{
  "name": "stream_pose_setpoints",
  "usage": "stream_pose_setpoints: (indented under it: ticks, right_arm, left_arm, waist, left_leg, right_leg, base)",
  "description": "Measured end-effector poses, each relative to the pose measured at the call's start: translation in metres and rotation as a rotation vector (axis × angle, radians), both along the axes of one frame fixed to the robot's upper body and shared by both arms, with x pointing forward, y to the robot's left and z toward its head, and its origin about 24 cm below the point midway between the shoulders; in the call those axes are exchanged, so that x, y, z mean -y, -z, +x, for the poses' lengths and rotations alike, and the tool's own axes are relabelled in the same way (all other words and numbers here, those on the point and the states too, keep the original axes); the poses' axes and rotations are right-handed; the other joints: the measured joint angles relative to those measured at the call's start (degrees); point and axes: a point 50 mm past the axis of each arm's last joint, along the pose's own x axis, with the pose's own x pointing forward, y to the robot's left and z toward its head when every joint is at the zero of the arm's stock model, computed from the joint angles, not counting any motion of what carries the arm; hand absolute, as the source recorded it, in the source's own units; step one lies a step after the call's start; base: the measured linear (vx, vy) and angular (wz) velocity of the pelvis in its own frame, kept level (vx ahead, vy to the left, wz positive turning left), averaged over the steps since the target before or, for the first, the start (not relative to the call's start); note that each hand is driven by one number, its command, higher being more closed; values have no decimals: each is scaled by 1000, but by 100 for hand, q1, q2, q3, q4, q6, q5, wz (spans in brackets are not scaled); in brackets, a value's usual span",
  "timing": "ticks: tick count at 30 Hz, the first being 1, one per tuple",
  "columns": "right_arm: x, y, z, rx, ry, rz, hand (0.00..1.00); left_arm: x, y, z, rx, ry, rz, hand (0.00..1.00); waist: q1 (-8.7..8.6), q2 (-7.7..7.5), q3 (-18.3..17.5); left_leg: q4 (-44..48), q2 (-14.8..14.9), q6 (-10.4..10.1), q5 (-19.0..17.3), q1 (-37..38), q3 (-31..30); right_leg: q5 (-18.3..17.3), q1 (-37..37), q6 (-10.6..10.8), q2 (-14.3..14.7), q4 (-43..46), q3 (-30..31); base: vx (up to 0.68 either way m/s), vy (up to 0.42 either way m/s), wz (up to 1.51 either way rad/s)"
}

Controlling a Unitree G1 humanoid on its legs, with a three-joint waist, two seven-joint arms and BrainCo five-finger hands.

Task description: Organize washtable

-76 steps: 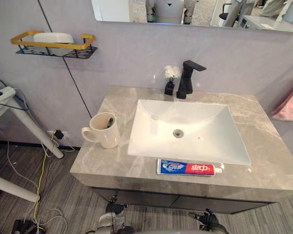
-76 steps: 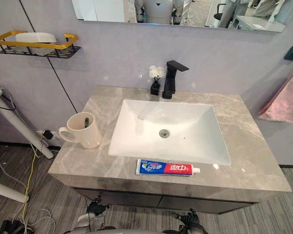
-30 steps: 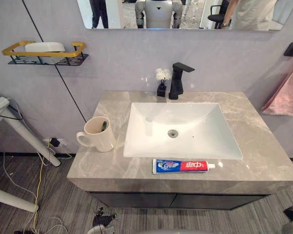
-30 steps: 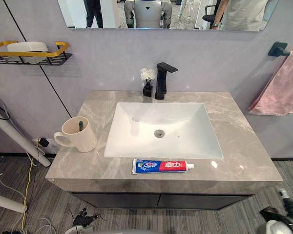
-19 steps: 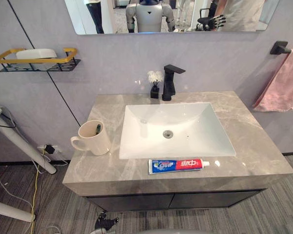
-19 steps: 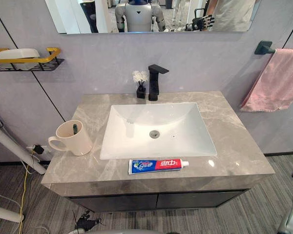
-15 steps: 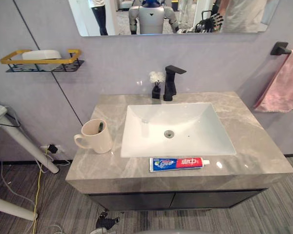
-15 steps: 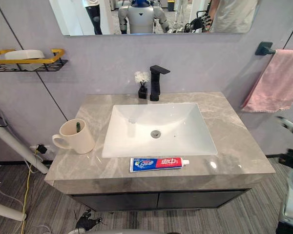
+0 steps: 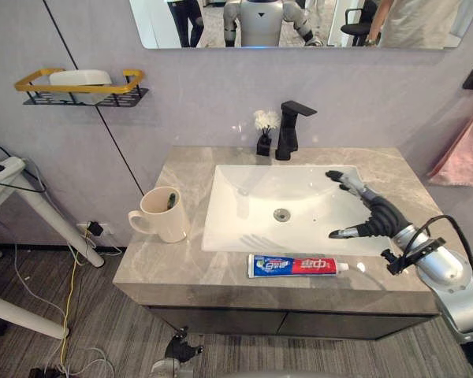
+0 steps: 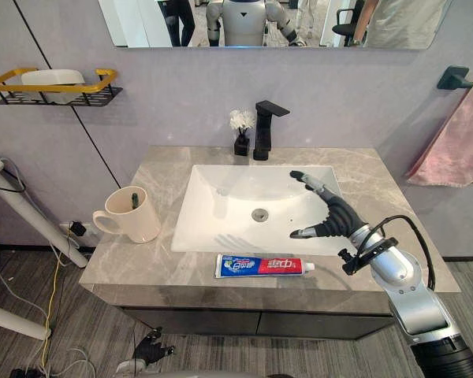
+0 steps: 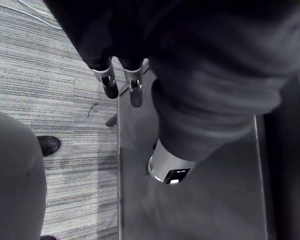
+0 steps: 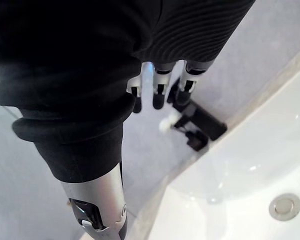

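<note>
The right hand (image 9: 369,214) has come in over the sink's (image 9: 248,197) right side, fingers spread wide, holding nothing; the toothpaste tube (image 9: 296,265) lies untouched along the counter's (image 9: 185,264) front edge, probably its target; the mug (image 9: 164,214) stands at the left edge; the left hand (image 11: 135,91) hangs relaxed, empty.

Right hand (image 10: 335,216) extended forward, fingers spread (left hand (image 11: 135,91) hangs relaxed).

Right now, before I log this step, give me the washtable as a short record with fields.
toothpaste: lying flat on the counter, along the sink's front edge
mug: upright on the counter, left of the sink, toothbrush inside
right hand: open, above the sink's right side, holding nothing
left hand: open, pointing down at the floor
</note>
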Motion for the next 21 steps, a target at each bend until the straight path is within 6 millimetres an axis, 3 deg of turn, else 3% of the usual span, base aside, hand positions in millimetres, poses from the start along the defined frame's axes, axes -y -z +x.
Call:
stream_pose_setpoints:
  ticks: [8, 21]
  right_arm:
    - [-25, 16, -9, -105, -196, -177, 0]
    - [-38, 40, -17, -65, -261, -490, 0]
  left_arm:
    - [6, 3, 4, -28, 58, -7, 0]
    - [9, 2, 8, -19, 138, -9, 0]
  waist:
    - [15, 49, 19]
    - [25, -11, 53]
  left_leg:
    - [-93, 28, 11, 6, 58, 1]
    - [-77, -12, 10, 5, 73, 52]
  right_leg:
    - [-1, 3, -1, 1, -13, 28]
    - [42, 49, 1, -1, -104, 60]
  base:
    - [-26, -13, -1]
    - [-18, -6, -2]
